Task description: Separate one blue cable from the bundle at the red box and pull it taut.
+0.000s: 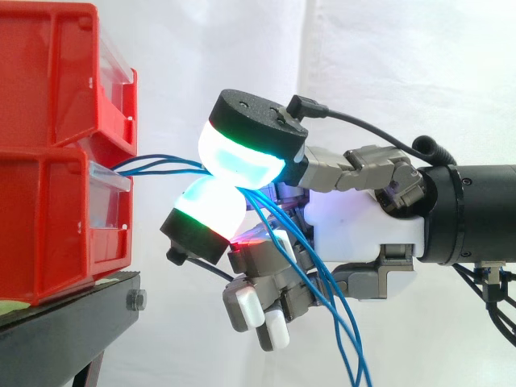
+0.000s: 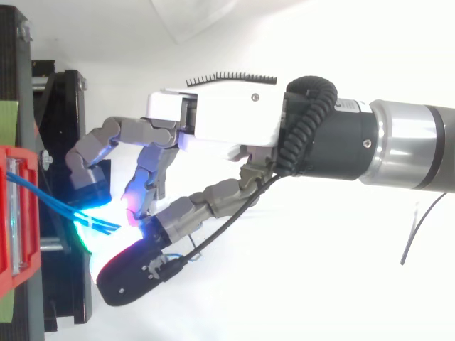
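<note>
Blue cables (image 1: 157, 164) come out of the front of the lower red bin (image 1: 48, 234), several strands close together, running level and rightward across the gap to the hand (image 1: 363, 230). A second red bin (image 1: 48, 72) sits stacked on top, both on the black stand (image 1: 72, 310), with the white curtain (image 1: 403, 64) behind. Two glowing fingertips (image 1: 246, 153) close on the blue cables from above and below: a pinch, though how many strands are caught I cannot tell. Past the pads the strands turn steeply down, threading among the curled lower fingers, which partly cover them, and hang off the bottom edge.
</note>
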`<state>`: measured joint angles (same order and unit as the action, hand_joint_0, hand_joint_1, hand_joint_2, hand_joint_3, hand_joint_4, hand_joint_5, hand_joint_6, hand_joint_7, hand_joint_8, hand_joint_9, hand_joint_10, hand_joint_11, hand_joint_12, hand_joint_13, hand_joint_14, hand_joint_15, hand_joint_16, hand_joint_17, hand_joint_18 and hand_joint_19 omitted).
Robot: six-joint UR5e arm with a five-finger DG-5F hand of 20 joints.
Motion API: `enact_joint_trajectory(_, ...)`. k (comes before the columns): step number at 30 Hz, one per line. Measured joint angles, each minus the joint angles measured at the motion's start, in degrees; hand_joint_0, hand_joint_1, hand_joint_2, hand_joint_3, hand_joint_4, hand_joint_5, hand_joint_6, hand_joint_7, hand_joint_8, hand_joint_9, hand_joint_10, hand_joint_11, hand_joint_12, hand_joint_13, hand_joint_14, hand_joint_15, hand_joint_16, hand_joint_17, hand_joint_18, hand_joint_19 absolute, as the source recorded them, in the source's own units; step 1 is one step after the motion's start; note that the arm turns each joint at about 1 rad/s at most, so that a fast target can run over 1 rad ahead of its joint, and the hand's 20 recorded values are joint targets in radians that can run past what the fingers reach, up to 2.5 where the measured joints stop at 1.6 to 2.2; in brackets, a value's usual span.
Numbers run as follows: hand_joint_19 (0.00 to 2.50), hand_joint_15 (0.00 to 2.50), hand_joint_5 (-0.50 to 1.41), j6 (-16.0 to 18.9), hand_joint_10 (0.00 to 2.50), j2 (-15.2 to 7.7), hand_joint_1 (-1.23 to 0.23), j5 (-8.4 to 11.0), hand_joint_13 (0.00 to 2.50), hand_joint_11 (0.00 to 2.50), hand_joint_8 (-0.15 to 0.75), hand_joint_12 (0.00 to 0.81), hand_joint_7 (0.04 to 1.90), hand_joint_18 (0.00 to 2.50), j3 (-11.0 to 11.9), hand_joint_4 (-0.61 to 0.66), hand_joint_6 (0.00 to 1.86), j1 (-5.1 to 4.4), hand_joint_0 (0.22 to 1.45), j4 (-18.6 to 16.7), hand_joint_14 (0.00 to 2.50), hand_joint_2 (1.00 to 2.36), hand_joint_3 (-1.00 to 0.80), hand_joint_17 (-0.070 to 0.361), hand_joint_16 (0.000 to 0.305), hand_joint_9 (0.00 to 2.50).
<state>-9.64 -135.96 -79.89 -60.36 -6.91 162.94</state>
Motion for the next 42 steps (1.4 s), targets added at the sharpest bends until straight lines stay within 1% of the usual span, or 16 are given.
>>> enact_joint_trajectory(3, 0.71, 0.70, -0.16, -0.2, 0.03, 0.0, -1.00, -0.09, 1.06, 1.17, 0.299, 0.354, 1.28, 0.93, 0.0, -0.02, 0.91, 0.03, 0.80, 0.2, 0.03, 1.00, -0.50, 0.099, 0.044, 1.22)
enact_joint_trajectory(7, 0.71, 0.71, -0.14, -0.4, 0.03, 0.0, -1.01, -0.50, 1.08, 1.16, 0.306, 0.359, 1.34, 0.95, 0.0, 0.01, 0.92, 0.12, 0.75, 0.6, 0.03, 1.00, -0.50, 0.098, 0.043, 1.26)
enact_joint_trajectory(9, 0.73, 0.71, -0.13, -0.5, 0.03, 0.0, -1.00, -0.65, 1.10, 1.15, 0.311, 0.358, 1.34, 0.95, 0.0, 0.02, 0.91, 0.12, 0.69, 0.7, 0.03, 1.00, -0.50, 0.097, 0.043, 1.29)
enact_joint_trajectory(12, 0.75, 0.71, -0.12, -0.6, 0.03, 0.0, -0.92, -0.75, 1.11, 1.17, 0.312, 0.365, 1.22, 0.97, 0.0, 0.05, 0.91, 0.13, 0.59, 0.8, 0.03, 1.00, -0.50, 0.098, 0.044, 1.33)
enact_joint_trajectory(16, 0.75, 0.70, -0.12, -0.7, 0.03, 0.0, -0.79, -0.78, 1.13, 1.13, 0.329, 0.386, 1.22, 1.02, 0.0, 0.08, 0.89, 0.13, 0.51, 0.7, 0.03, 1.00, -0.50, 0.108, 0.048, 1.35)
enact_joint_trajectory(20, 0.74, 0.69, -0.12, -0.7, 0.03, 0.0, -0.72, -0.79, 1.12, 1.12, 0.329, 0.391, 1.19, 1.03, 0.0, 0.09, 0.88, 0.13, 0.49, 0.6, 0.02, 1.00, -0.50, 0.112, 0.050, 1.35)
enact_joint_trajectory(22, 0.74, 0.69, -0.12, -0.7, 0.03, 0.0, -0.62, -0.79, 1.12, 1.10, 0.328, 0.393, 1.18, 1.04, 0.0, 0.09, 0.87, 0.12, 0.49, 0.5, 0.02, 1.00, -0.50, 0.113, 0.050, 1.35)
enact_joint_trajectory(23, 0.75, 0.68, -0.12, -0.7, 0.03, 0.0, -0.61, -0.79, 1.12, 1.10, 0.329, 0.393, 1.17, 1.03, 0.0, 0.09, 0.87, 0.12, 0.49, 0.5, 0.02, 1.00, -0.50, 0.112, 0.050, 1.35)
enact_joint_trajectory(26, 0.77, 0.69, -0.12, -0.7, 0.03, 0.0, -0.52, -0.79, 1.11, 1.11, 0.309, 0.382, 1.17, 1.01, 0.0, 0.08, 0.87, 0.10, 0.54, 0.5, 0.02, 1.00, -0.50, 0.106, 0.047, 1.34)
enact_joint_trajectory(28, 0.79, 0.70, -0.12, -0.7, 0.03, 0.0, -0.47, -0.79, 1.09, 1.11, 0.302, 0.365, 1.18, 0.98, 0.0, 0.06, 0.86, 0.08, 0.60, 0.5, 0.03, 1.00, -0.50, 0.100, 0.044, 1.33)
enact_joint_trajectory(30, 0.81, 0.69, -0.12, -0.7, 0.03, 0.0, -0.50, -0.79, 1.08, 1.11, 0.302, 0.362, 1.19, 0.98, 0.0, 0.05, 0.86, 0.10, 0.62, 0.5, 0.02, 1.00, -0.50, 0.101, 0.045, 1.33)
enact_joint_trajectory(34, 0.80, 0.70, -0.13, -0.7, 0.03, 0.0, -0.66, -0.79, 1.06, 1.12, 0.311, 0.365, 1.25, 0.97, 0.0, 0.06, 0.86, 0.09, 0.59, 0.5, 0.03, 1.02, -0.26, 0.103, 0.046, 1.29)
enact_joint_trajectory(35, 0.81, 0.69, -0.13, -0.7, 0.03, 0.0, -0.67, -0.79, 1.06, 1.11, 0.313, 0.367, 1.25, 0.97, 0.0, 0.06, 0.86, 0.09, 0.59, 0.5, 0.03, 1.02, -0.24, 0.103, 0.046, 1.29)
enact_joint_trajectory(37, 0.78, 0.69, -0.14, -0.7, 0.03, 0.0, -0.79, -0.79, 1.07, 1.12, 0.322, 0.384, 1.23, 1.00, 0.0, 0.06, 0.87, 0.11, 0.60, 0.5, 0.03, 1.02, -0.18, 0.112, 0.050, 1.28)
enact_joint_trajectory(39, 0.79, 0.70, -0.15, -0.7, 0.03, 0.0, -0.84, -0.79, 1.06, 1.12, 0.308, 0.372, 1.26, 0.97, 0.0, 0.05, 0.88, 0.11, 0.61, 0.5, 0.03, 1.02, -0.17, 0.106, 0.047, 1.26)
enact_joint_trajectory(42, 0.78, 0.71, -0.16, -0.7, 0.03, 0.0, -0.89, -0.79, 1.05, 1.15, 0.300, 0.364, 1.28, 0.96, 0.0, 0.00, 0.89, 0.13, 0.66, 0.5, 0.03, 1.02, -0.22, 0.103, 0.046, 1.24)
